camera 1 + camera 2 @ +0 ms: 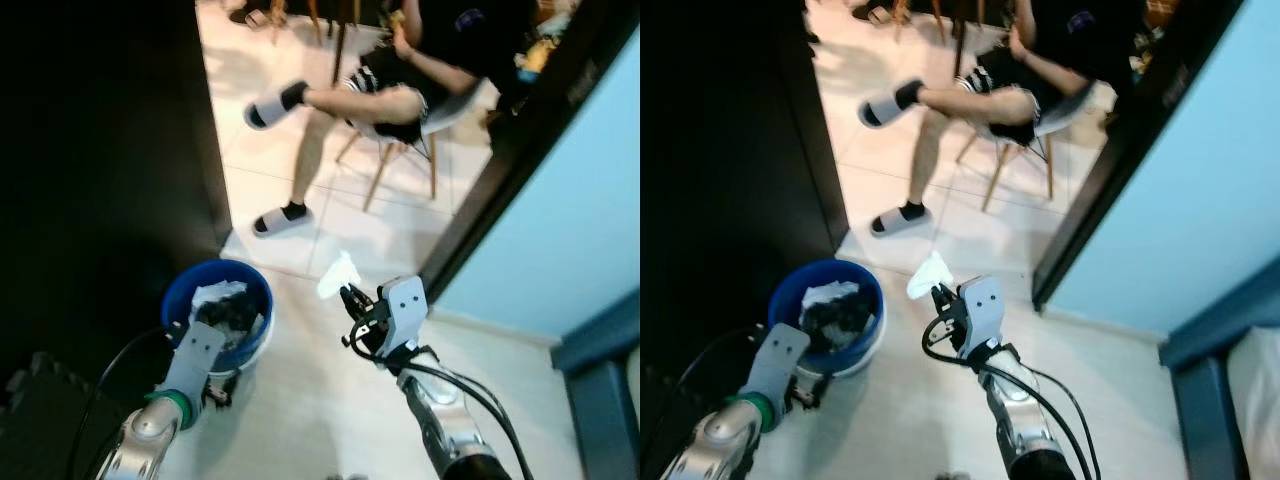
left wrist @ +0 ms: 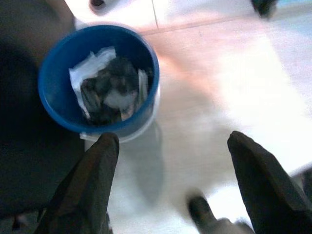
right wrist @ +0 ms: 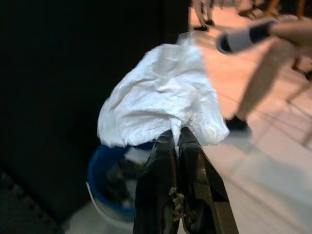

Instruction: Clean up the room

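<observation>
My right gripper point(image 3: 176, 141) is pinched tight on a crumpled white tissue point(image 3: 163, 100), holding it in the air to the right of the round blue plastic bucket point(image 1: 180, 297), not yet over it. The bucket already holds what looks like dark and white rubbish, though it's blurred. My left gripper point(image 2: 173, 146) hangs spread wide, empty, just beside the bucket. Dropping the tissue in remains.

Head cameras look down at the floor; both wrist cameras share the blue bucket point(image 2: 100, 78).
</observation>
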### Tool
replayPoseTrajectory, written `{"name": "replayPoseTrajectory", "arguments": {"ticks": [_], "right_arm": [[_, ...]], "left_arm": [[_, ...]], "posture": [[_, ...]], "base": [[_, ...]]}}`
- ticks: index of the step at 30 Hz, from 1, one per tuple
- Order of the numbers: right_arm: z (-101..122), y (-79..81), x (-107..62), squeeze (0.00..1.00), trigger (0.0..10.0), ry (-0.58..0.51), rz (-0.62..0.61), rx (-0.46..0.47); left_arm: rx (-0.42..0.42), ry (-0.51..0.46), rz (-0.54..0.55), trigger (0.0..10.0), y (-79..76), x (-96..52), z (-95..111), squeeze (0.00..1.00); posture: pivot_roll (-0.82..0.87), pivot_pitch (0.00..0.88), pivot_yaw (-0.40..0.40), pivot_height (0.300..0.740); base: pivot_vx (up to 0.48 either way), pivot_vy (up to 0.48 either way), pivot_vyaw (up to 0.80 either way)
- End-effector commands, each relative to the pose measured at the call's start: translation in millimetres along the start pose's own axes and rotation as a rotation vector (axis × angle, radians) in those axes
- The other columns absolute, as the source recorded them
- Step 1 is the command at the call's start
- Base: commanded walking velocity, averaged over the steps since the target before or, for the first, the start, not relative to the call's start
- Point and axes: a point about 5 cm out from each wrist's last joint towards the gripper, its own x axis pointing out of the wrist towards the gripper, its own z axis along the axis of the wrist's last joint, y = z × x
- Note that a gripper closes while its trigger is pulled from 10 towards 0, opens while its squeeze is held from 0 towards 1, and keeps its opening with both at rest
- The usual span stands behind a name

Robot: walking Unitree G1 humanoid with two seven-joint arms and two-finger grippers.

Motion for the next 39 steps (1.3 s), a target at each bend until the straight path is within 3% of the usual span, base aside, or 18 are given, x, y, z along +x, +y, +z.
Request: {"name": "replayPoseTrajectory", "arguments": {"ticks": [1, 23, 29, 35, 39], "right_arm": [[-8.5, 3.9, -2.4, 0.00, 10.0, 0.034, 0.013, 0.022], [-14.9, 16.7, 12.9, 0.00, 10.0, 0.098, 0.140, 0.052], [-18.9, 32.1, 17.1, 0.00, 10.0, 0.125, 0.236, 0.092], [-32.3, 36.5, 10.3, 0.00, 10.0, 0.199, 0.289, 0.070], [-45.0, 37.0, 2.5, 0.00, 10.0, 0.284, 0.342, 0.068]], "left_arm": [[-0.006, 0.035, -0.014, 10.0, 0.7, -3.3, -7.6, 0.00], [0.000, 0.014, -0.065, 10.0, 2.0, -28.5, -1.6, 0.00], [-0.004, 0.021, -0.046, 10.0, 4.2, -37.3, -0.5, 0.00], [0.003, 0.028, -0.065, 10.0, 2.8, -38.8, 2.2, 0.00], [0.029, 0.019, -0.139, 10.0, 0.8, -41.9, 8.1, 0.00]], "posture": [[0.09, 0.103, 0.007, 0.735], [0.16, 0.126, -0.009, 0.735], [0.21, 0.156, -0.011, 0.735], [0.21, 0.159, 0.000, 0.735], [0.22, 0.166, 0.005, 0.735]], "base": [[0.435, 0.000, 0.00], [0.426, 0.000, 0.00], [0.319, 0.000, 0.00], [0.000, 0.000, 0.00], [0.000, 0.000, 0.00]]}}
